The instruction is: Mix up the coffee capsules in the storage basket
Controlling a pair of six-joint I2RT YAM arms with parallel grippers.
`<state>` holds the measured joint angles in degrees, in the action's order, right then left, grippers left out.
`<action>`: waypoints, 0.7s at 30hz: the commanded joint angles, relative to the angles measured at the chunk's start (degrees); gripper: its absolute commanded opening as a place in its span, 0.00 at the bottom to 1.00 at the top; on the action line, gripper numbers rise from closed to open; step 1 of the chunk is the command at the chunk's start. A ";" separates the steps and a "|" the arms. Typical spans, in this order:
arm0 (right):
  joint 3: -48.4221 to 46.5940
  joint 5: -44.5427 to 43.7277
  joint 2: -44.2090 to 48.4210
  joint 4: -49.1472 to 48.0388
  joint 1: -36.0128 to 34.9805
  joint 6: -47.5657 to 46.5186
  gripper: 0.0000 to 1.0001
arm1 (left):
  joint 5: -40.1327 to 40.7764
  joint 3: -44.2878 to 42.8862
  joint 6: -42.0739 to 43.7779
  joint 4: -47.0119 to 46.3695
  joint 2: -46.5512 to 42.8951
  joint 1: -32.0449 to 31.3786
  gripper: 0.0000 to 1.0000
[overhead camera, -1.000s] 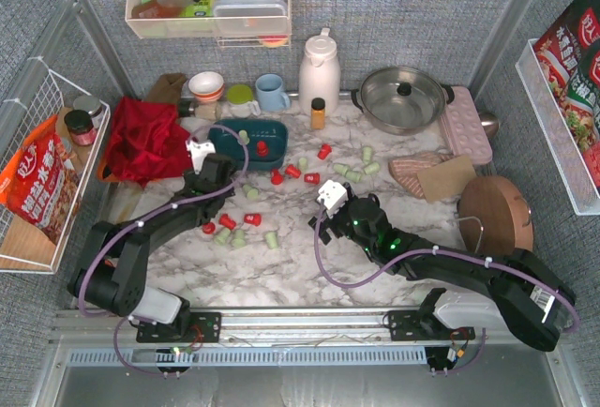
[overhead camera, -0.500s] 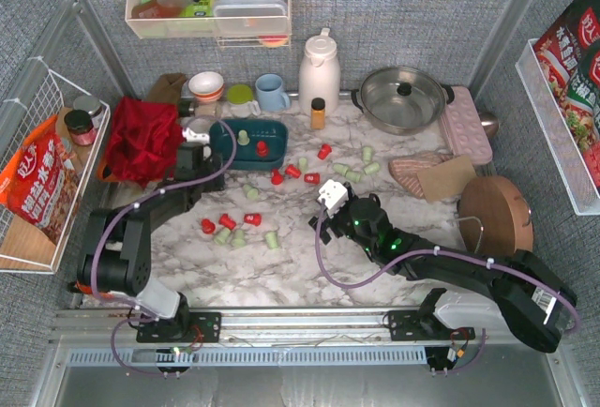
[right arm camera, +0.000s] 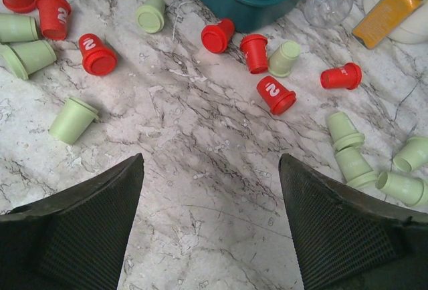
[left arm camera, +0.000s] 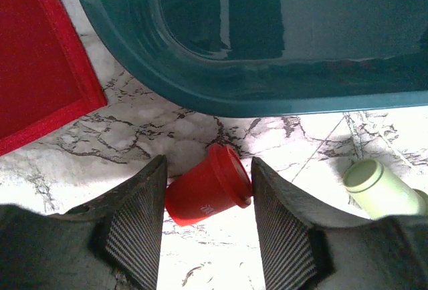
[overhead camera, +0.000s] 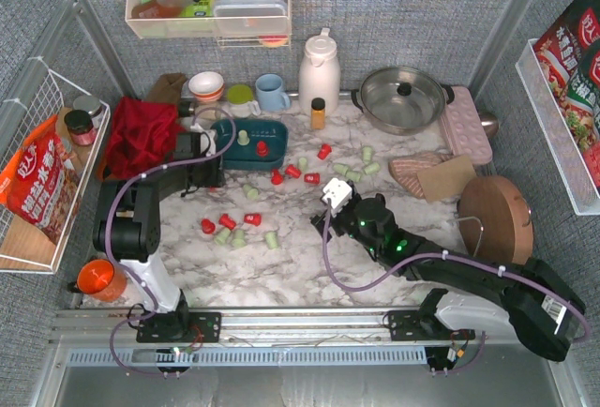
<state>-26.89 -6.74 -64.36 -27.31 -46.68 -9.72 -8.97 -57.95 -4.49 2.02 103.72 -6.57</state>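
While the left end effector [left arm camera: 207, 173] grips, 1 red capsule [left arm camera: 208, 188] lies between.

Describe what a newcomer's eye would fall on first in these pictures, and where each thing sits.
Red and mint coffee capsules lie scattered across the middle of the marble table, while the teal storage basket at the back left shows only two inside. Beside that basket, the left tool straddles one red capsule lying on its side.
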 commanded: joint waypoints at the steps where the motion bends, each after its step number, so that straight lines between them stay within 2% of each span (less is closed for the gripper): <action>1: -0.09 0.60 1.12 -0.62 -0.08 0.83 0.86 | -0.04 0.13 0.36 5.58 -0.24 0.12 0.53; 8: -0.04 0.87 1.68 -0.44 -0.17 1.17 0.86 | 2.02 1.95 -3.07 6.74 -4.47 -0.26 0.49; 14: -0.07 0.94 1.65 -0.46 -0.17 1.29 0.86 | 2.59 4.42 -8.42 4.12 -12.85 -1.90 0.49; 17: -0.21 1.11 1.18 -0.63 -0.24 1.39 0.86 | 1.47 3.15 -10.08 1.22 -16.65 -3.11 0.50; 21: -0.42 1.04 0.34 -0.41 -0.25 1.25 0.86 | 2.68 -1.39 -14.36 -4.89 -16.22 -3.43 0.53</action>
<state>-26.89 -5.91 -63.51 -27.27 -46.78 -8.95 -7.51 -56.21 -13.93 4.99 87.18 -9.91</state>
